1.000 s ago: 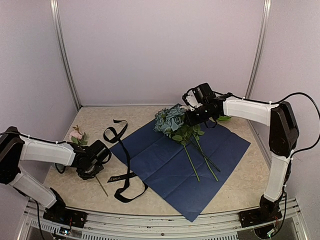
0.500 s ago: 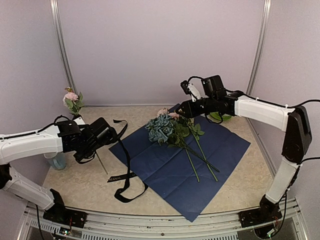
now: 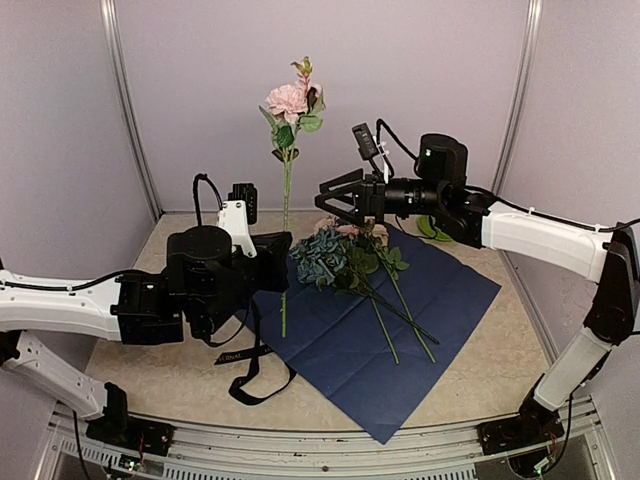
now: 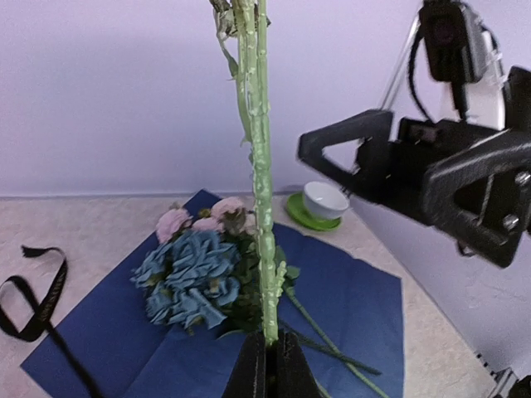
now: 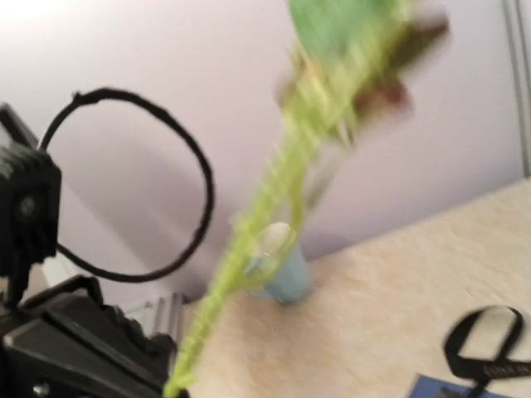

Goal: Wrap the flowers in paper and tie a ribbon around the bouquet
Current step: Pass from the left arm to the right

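Top external: left gripper (image 3: pixel 281 262) raised its clamped rose (image 3: pixel 289 100) upright; right gripper (image 3: pixel 326 198) spread wide, empty.

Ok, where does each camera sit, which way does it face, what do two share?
Top external: above and behind the bases, looking down at the navy paper; both arms show.
Left wrist: on the left arm, looking past its shut left pincer up the pink rose stem toward the open right pincer.
Right wrist: on the right arm, facing the left arm's wrist; blurred, own fingers not distinguishable.
Shared: all three show the pink rose stem.
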{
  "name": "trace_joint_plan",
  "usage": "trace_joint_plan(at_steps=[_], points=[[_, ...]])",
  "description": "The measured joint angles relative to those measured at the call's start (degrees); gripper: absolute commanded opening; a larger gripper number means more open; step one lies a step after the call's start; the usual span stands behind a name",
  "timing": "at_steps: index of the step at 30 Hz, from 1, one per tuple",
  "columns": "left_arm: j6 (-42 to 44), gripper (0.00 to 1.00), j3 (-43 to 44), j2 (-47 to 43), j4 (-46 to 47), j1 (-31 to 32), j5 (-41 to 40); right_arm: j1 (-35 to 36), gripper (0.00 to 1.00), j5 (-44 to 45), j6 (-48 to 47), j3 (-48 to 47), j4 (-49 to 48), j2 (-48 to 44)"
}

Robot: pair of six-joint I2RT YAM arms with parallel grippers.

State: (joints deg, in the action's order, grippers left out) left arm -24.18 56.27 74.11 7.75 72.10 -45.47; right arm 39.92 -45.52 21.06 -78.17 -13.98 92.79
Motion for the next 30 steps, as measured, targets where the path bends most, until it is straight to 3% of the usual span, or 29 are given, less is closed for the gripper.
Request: trace_joint_plan(at_steps=[6, 12, 15, 16, 17, 18, 19, 20, 21, 22, 23, 24, 26, 30], points=[[6.51, 0.00, 0.52, 1.44, 13.16, -0.02, 7.87, 0.22, 0.83, -2.29, 7.41, 3.50, -9.86, -0.74], [7.65, 0.00, 0.48, 3.80, 15.43, 0.00, 12.59, 1.31, 0.80, -5.97, 12.33, 4.13, -16.59, -0.17], [7.72, 0.00, 0.44, 3.78, 16.17, 0.00, 14.05, 2.93, 0.58, -6.95, 12.31, 4.02, -17.42, -0.17], [7.69, 0.00, 0.44, 3.80, 16.28, 0.00, 14.45, 3.45, 0.39, -6.99, 12.02, 3.96, -17.33, -0.11], [7.67, 0.00, 0.44, 3.85, 16.33, 0.00, 15.06, 3.82, 0.13, -7.21, 12.11, 3.91, -17.33, -0.02], [7.61, 0.00, 0.44, 3.96, 16.37, 0.00, 15.41, 3.98, 0.00, -7.45, 12.37, 3.85, -17.44, 0.15], [7.45, 0.00, 0.44, 4.09, 16.37, 0.00, 15.89, 4.24, 0.00, -7.48, 12.85, 3.78, -17.42, 0.24], [7.21, 0.04, 0.44, 4.26, 16.37, 0.00, 16.50, 4.44, 0.00, -7.34, 12.90, 3.72, -17.05, 0.33], [6.80, 0.21, 0.44, 4.35, 16.28, 0.00, 16.50, 4.46, 0.00, -7.10, 13.40, 3.58, -15.96, 0.33], [6.69, 0.55, 0.35, 4.39, 16.04, -0.15, 16.63, 4.50, 0.00, -6.84, 13.51, 3.17, -14.64, 0.31], [6.23, 0.77, 0.33, 4.48, 15.85, -0.46, 16.70, 4.59, 0.00, -6.21, 13.11, 2.73, -12.92, 0.20], [5.84, 0.88, 0.33, 4.48, 15.45, -0.52, 16.81, 4.55, 0.00, -4.68, 12.39, 2.25, -10.51, 0.07], [4.35, 0.94, 0.37, 4.48, 13.79, -0.35, 16.63, 3.67, 0.00, -0.57, 9.84, 0.46, -2.95, -0.15], [-0.02, 0.95, 0.61, 4.48, 5.31, -0.35, 12.70, 0.79, 0.00, 13.03, 2.32, -7.96, 18.47, 1.20]])
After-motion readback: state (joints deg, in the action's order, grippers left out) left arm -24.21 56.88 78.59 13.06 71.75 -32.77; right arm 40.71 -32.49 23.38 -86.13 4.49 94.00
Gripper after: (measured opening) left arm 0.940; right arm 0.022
